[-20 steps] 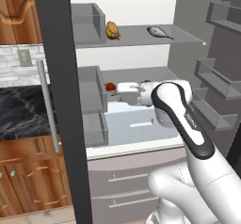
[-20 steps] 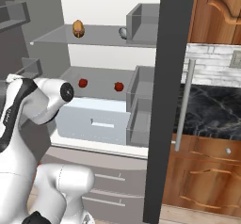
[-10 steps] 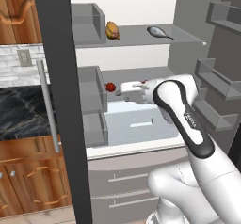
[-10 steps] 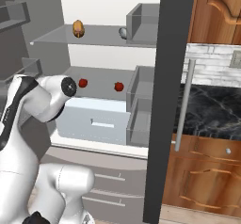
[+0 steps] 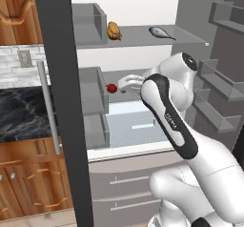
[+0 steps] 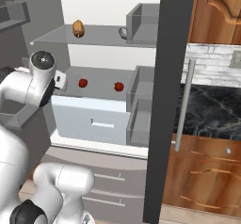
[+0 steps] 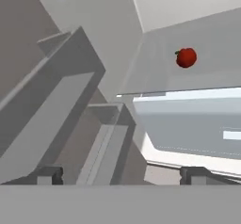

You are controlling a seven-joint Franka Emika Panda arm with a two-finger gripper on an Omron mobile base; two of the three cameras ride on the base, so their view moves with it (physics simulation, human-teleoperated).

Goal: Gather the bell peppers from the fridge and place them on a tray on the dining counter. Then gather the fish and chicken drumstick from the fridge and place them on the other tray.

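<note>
Fridge shelves fill the left base view, where the gripper [image 5: 125, 84] sits mid-frame just right of a red bell pepper [image 5: 111, 88] on the middle shelf [image 5: 162, 72]. Right base view: two peppers [image 6: 83, 83] [image 6: 118, 86] lie right of the arm. Hand view: fingertips [image 7: 47, 174] wide apart, empty; pepper [image 7: 186, 57] upper right

1. The open fridge interior [image 5: 138, 6] has a pale back wall and grey shelves; a pale blue drawer [image 6: 92, 119] sits under the middle shelf [image 6: 103, 84].
2. Grey bins [image 5: 217, 102] line the fridge door at the right of the left base view.
3. Wooden cabinets [image 6: 204, 169] stand beside the fridge, under a dark marble counter [image 6: 212, 112]; a pale brick backsplash [image 6: 216, 68] runs above it.
4. Grey drawers [image 5: 124, 183] sit below the fridge opening.
</note>
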